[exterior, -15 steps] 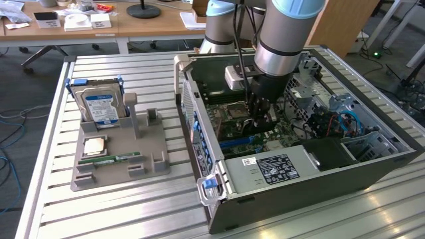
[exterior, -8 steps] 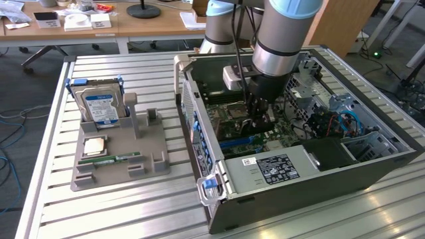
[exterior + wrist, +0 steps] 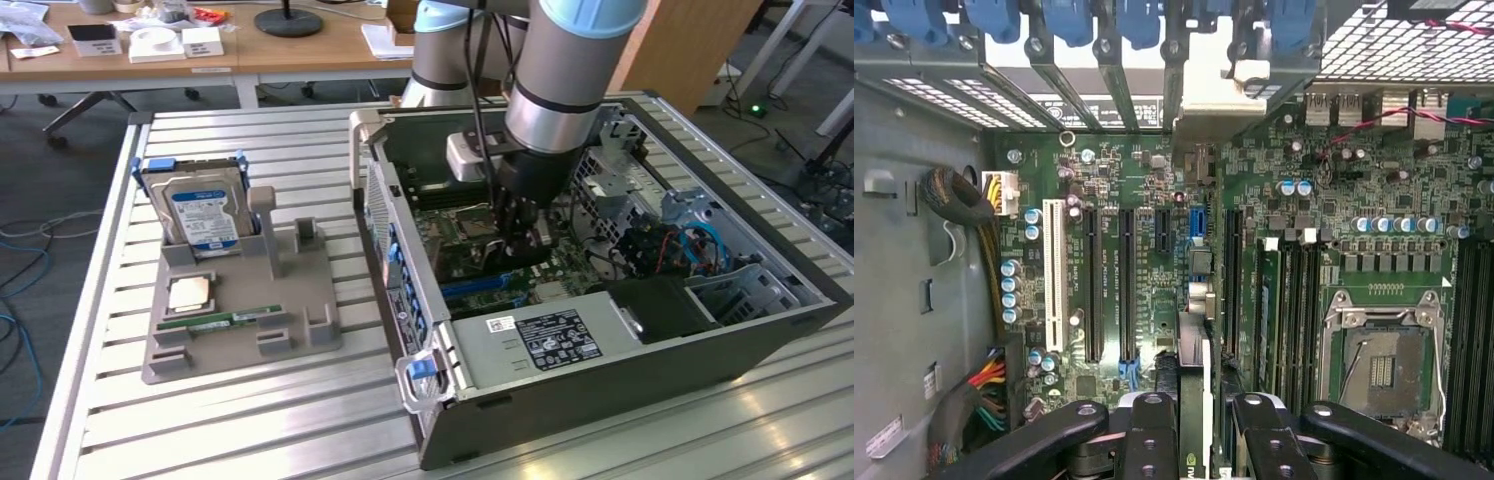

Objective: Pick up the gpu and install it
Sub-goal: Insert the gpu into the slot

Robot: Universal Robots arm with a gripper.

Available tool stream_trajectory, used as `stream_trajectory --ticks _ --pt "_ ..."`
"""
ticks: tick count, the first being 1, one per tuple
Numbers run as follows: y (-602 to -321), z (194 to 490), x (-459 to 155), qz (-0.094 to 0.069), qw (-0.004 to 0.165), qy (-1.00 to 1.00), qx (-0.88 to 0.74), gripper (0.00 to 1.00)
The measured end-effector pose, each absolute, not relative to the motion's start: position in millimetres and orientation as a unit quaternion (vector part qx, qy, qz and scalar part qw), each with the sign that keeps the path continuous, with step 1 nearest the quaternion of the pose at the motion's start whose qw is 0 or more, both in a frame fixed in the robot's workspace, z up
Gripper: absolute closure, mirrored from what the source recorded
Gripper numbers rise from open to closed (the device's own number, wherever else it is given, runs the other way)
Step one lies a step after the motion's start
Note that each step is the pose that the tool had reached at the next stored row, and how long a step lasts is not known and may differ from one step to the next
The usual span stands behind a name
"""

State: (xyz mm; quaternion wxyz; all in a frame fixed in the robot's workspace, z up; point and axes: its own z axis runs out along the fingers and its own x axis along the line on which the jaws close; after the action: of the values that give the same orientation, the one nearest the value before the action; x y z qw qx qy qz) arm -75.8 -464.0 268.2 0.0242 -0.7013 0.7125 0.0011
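Nearest the wrist camera we find the gripper (image 3: 1204,410), its two black fingers (image 3: 1151,430) set narrow and clamped on the gpu (image 3: 1199,360). The gpu is a thin flat card that stands edge-on between them. The relation that governs the seating is alignment. The card's long axis runs parallel to the long black slots (image 3: 1126,280) of the green motherboard (image 3: 1154,180), and its lower edge hangs directly over the board, between two of those slots. We cannot tell whether the edge touches a slot or clears it. The slots are narrow, rigid plastic channels, so we judge that any tilt of the card would bind it. Beside them lies the processor socket (image 3: 1384,360), with a bright metal frame around a dark centre. In the exterior view the gripper (image 3: 521,240) reaches straight down into the open computer case (image 3: 574,400), a grey sheet-metal box. Well apart, toward the exterior view's left, a grey plastic holder (image 3: 287,330) on the slatted metal table (image 3: 240,430) carries a blue-labelled hard drive (image 3: 200,210) and a green memory stick (image 3: 220,320).
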Motion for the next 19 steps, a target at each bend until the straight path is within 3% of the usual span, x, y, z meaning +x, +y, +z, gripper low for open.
stream_trajectory --ticks 19 --pt "-464.8 265.9 -83.1 0.001 0.024 0.712 -0.701 0.74"
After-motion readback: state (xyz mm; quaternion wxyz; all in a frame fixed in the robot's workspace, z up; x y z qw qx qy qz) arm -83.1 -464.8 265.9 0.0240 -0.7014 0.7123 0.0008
